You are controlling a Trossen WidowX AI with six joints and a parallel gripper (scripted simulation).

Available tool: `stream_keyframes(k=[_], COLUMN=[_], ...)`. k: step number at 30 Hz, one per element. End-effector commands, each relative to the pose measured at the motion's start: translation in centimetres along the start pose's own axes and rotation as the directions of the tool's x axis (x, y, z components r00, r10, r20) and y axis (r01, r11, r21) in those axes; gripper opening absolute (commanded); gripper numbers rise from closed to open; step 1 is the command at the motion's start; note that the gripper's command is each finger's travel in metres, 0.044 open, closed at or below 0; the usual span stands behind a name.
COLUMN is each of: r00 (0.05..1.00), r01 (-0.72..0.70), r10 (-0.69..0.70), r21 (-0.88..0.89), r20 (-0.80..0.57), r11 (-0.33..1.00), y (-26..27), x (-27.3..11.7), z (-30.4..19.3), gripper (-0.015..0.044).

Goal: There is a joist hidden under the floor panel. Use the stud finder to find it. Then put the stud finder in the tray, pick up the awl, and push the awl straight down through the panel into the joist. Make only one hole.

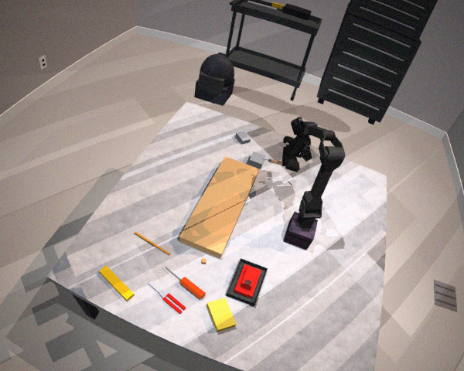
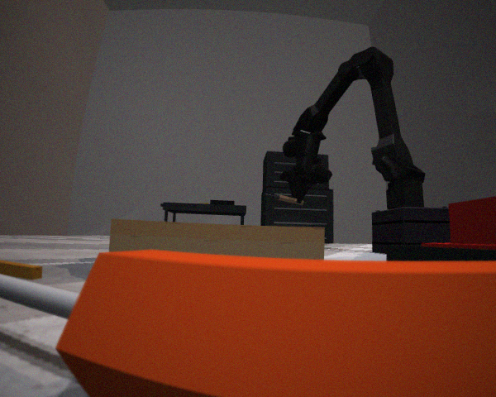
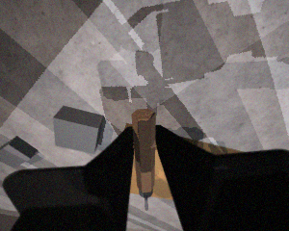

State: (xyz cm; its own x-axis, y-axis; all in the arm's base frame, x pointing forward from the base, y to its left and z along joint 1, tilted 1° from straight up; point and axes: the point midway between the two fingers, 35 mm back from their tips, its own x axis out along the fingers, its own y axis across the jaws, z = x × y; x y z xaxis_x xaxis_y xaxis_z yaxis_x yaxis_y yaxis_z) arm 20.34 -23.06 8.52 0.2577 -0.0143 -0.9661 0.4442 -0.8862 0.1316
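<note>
My gripper [image 1: 283, 162] [image 2: 300, 201] [image 3: 144, 131] is shut on the awl's wooden handle. The awl [image 1: 274, 161] [image 2: 288, 198] [image 3: 144, 161] is held above the table beyond the panel's far right end; it lies nearly level in the exterior view, its thin metal tip pointing away from the fingers. The floor panel [image 1: 220, 203] [image 2: 218, 240] is a long light wooden slab. The joist under it is hidden. The red stud finder [image 1: 253, 275] [image 2: 481, 220] lies in the black tray [image 1: 243, 300] near the arm's base.
Grey blocks [image 1: 256, 159] [image 3: 77, 136] stand by the panel's far end. Towards the front lie an orange screwdriver [image 1: 192, 287] [image 2: 282, 316], a red-handled tool [image 1: 172, 304], a yellow block [image 1: 221, 315], a yellow bar [image 1: 116, 283], an orange stick [image 1: 152, 243] and a small orange cube [image 1: 203, 260].
</note>
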Motion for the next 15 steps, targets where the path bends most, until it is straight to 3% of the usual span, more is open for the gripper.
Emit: stream_keyframes(k=[1,15], r00=[0.997,0.955], r01=[-0.049,-0.278], r10=[0.041,0.153], r21=[-0.140,-0.586], r20=[-0.059,-0.254], r11=[0.989,0.761], y=[0.6,2.3], x=[-0.2,-1.1], z=[-0.8,-3.4], gripper=[0.0000,0.0000])
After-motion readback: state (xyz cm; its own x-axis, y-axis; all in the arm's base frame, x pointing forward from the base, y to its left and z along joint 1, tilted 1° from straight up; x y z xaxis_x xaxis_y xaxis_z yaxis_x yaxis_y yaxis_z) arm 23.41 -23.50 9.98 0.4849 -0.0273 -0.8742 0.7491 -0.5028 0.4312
